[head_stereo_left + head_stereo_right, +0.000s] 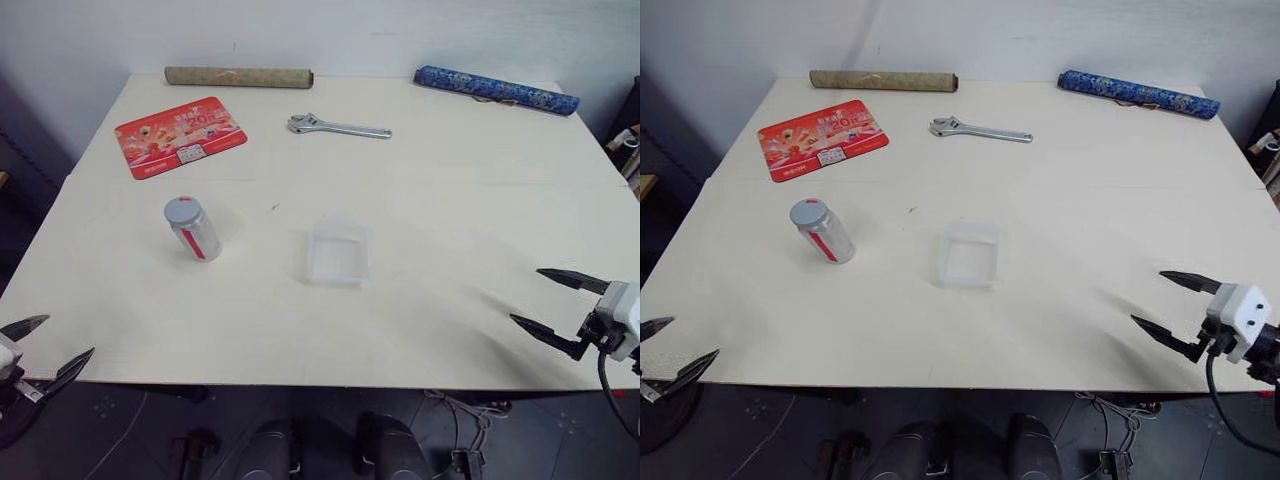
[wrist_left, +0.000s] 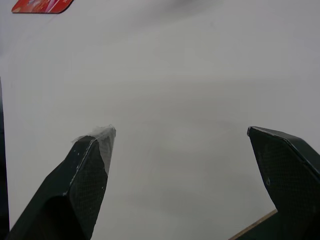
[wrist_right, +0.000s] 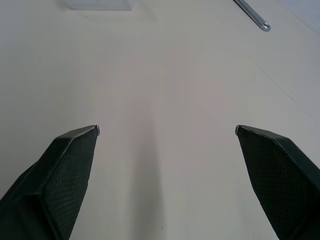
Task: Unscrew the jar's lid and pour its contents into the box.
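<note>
My left fingers [image 1: 42,345] are spread wide and hold nothing; they hang at the near left corner of the bench [image 1: 450,200], just inside its front edge. My right fingers [image 1: 552,300] are likewise spread wide and empty, poised over the near right part of the bench and pointing in toward its middle.

The jar [image 1: 193,229] stands on the bench left of centre, leaning slightly as seen from the head camera, red label stripe facing front. The lid [image 1: 182,209], grey and round, is seated on top of the jar. The contents cannot be made out through the jar wall. The box [image 1: 338,251], a clear shallow square tray, lies flat near the middle of the bench, to the right of the jar and apart from it. Both are well apart from either set of fingers.

Further back on the bench: a red printed mat [image 1: 181,136] at the far left, an adjustable wrench [image 1: 338,127] beyond the box toward the centre, a brownish rolled tube [image 1: 238,77] along the far edge, and a blue patterned roll [image 1: 496,90] at the far right. In the right wrist view the box edge [image 3: 100,4] and the wrench handle tip [image 3: 254,16] show ahead of my right fingers.
</note>
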